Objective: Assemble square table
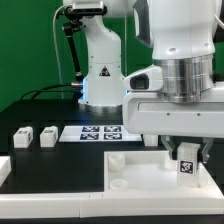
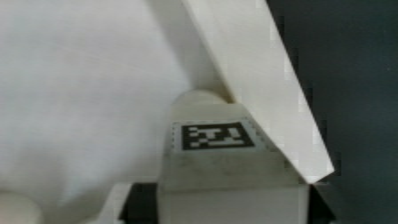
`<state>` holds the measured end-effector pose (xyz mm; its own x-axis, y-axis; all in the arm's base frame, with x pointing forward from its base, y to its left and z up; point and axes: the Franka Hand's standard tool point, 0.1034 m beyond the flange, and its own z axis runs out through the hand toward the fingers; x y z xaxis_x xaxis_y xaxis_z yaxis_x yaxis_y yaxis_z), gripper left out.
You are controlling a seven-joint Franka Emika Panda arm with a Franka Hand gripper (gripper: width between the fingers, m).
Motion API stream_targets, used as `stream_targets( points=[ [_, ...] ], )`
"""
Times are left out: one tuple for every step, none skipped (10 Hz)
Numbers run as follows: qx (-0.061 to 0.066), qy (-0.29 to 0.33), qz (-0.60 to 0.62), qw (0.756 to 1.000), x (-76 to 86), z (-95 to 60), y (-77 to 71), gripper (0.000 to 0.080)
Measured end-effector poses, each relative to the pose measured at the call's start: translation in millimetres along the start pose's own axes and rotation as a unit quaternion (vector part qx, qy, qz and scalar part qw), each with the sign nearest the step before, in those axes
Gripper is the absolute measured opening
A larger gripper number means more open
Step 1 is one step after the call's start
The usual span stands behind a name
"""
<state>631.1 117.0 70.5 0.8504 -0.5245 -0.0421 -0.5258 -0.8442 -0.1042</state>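
The square table's white slab (image 1: pixel 135 172) lies at the front of the black table, with a round socket showing near its corner (image 1: pixel 117 181). My gripper (image 1: pixel 185 160) is shut on a white peg leg (image 1: pixel 186 167) with a black-white tag, held over the slab's part toward the exterior view's right. In the wrist view the tagged leg (image 2: pixel 215 140) sits between my dark fingers (image 2: pixel 143 200), and my gripper (image 2: pixel 228 200) is closed on its sides. The slab (image 2: pixel 89 90) and its raised rim (image 2: pixel 267 90) lie under it. Two more tagged legs (image 1: pixel 22 137) (image 1: pixel 47 135) stand at the exterior view's left.
The marker board (image 1: pixel 100 132) lies flat behind the slab. A white border rail (image 1: pixel 5 168) sits at the exterior view's left edge, another along the front (image 1: pixel 60 205). The arm's base (image 1: pixel 100 65) stands at the back with cables beside it.
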Motion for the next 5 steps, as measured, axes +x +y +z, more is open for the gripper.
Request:
stream_targets(
  points=[
    [0.001,0.0,0.051,0.999,0.3,-0.4,0.1,0.0294],
    [0.005,-0.003,0.155,0.988,0.5,-1.1,0.9,0.0294],
    [0.009,-0.007,0.235,0.972,-0.1,-0.8,1.0,0.0294],
    [0.009,-0.011,0.303,0.953,-2.3,-0.4,-0.5,0.0294],
    [0.01,-0.017,0.379,0.925,-5.1,0.4,-3.4,0.0294]
  ],
)
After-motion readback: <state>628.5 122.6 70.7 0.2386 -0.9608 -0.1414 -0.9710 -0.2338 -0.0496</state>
